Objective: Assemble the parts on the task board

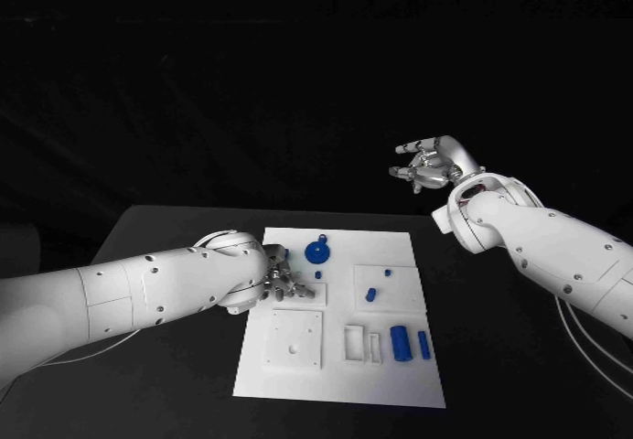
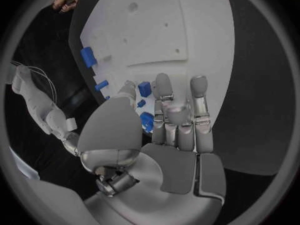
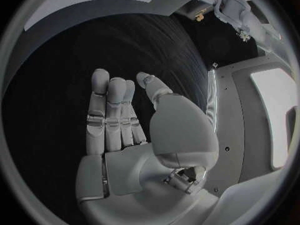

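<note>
The white task board (image 1: 396, 384) lies in the middle of the black table. My left hand (image 1: 281, 280) hovers low over the board's left side, fingers (image 2: 199, 92) stretched out, the thumb apart from them. A small blue part (image 2: 144, 89) lies on the board, and a larger blue part (image 2: 148, 121) is gripped between thumb and finger. A round blue part (image 1: 318, 251) sits just beyond the hand. Two blue cylinders (image 1: 401, 343) stand near the board's front right. My right hand (image 1: 424, 165) is raised beyond the table's far edge, fingers (image 3: 107, 110) loosely curled and holding nothing.
A white square plate (image 1: 292, 338) with holes and a white slotted block (image 1: 356, 342) sit on the board's front half. Another small blue part (image 1: 370, 294) lies on a raised square at the board's right. Bare black table (image 1: 158, 265) flanks the board.
</note>
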Robot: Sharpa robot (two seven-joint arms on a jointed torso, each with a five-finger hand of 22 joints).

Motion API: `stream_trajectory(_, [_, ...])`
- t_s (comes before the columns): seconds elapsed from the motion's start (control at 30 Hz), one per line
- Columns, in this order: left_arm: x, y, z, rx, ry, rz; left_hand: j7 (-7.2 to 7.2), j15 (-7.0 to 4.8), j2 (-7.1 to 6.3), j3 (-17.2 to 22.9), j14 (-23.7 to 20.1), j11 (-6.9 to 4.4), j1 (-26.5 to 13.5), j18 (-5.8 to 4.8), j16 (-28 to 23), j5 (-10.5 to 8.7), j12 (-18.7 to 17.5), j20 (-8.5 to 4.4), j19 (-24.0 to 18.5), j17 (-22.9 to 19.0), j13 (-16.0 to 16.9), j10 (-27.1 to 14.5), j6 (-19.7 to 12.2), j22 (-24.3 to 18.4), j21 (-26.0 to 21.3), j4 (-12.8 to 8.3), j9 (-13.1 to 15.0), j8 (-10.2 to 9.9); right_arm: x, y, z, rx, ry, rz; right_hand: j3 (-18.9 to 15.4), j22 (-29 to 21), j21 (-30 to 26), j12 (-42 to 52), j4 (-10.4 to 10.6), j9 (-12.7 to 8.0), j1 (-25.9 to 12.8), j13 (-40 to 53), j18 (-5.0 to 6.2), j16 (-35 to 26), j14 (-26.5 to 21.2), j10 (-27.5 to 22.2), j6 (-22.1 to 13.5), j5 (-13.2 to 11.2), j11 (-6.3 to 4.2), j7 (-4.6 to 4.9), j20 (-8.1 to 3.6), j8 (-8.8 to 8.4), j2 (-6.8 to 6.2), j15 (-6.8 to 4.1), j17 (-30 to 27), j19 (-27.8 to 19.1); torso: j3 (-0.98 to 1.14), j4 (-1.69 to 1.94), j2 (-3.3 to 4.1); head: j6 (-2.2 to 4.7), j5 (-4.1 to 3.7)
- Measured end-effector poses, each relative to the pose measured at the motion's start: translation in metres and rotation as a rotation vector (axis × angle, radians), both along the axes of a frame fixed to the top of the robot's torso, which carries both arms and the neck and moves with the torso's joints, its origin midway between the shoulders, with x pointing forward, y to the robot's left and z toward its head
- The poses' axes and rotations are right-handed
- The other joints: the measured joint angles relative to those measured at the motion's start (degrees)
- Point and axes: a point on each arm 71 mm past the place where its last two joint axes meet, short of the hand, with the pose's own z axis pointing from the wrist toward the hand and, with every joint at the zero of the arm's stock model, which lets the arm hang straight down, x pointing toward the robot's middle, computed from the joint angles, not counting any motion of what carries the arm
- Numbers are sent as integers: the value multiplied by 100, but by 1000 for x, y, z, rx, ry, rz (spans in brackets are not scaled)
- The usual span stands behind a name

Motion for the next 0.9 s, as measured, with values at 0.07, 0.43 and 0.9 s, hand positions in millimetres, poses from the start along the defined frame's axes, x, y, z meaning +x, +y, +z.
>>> stream_trajectory(0.07, [0, 1, 1, -4, -1, 1, 0, 0, -11, -250, 0, 0, -11, 0, 0, 0, 0, 0, 0, -9, -12, 0, 0, 3, 0, 85, -6, -34, 0, -1, -1, 0, 2, -2, 0, 0, 0, 0, 0, 0, 3, 0, 0, 0, 0, 0, 0, 0, 0, 0, 0, 0, 3, 0, 0, 0, 0, -1, 0, 7, 0])
stream_trajectory(0.43, [3, 1, 16, -55, -12, 15, 22, 0, -115, -819, 0, 0, -294, 1, -56, 0, -49, -22, -23, -59, -25, 0, -22, 3, 0, 122, -43, -101, 1, -2, -13, 2, 23, -15, 66, 0, 0, 0, -34, 0, 2, -11, 0, 0, 0, 1, -9, 0, -1, 9, 0, 0, 3, 0, -8, 0, 10, 5, -2, 29, 44])
stream_trajectory(0.9, [36, 25, 79, -98, -101, 86, 319, 135, 831, -500, -217, 106, 79, 1, -356, 544, -483, 94, -72, -687, 80, 42, -798, 2, -369, -420, -2034, -168, 3, -9, -21, 2, 39, -37, 100, -5, 0, 0, -30, 0, 2, -11, 0, 0, 0, 2, -13, 22, -3, 13, 0, 0, 3, 0, -13, 0, 11, -7, -1, 132, 148])
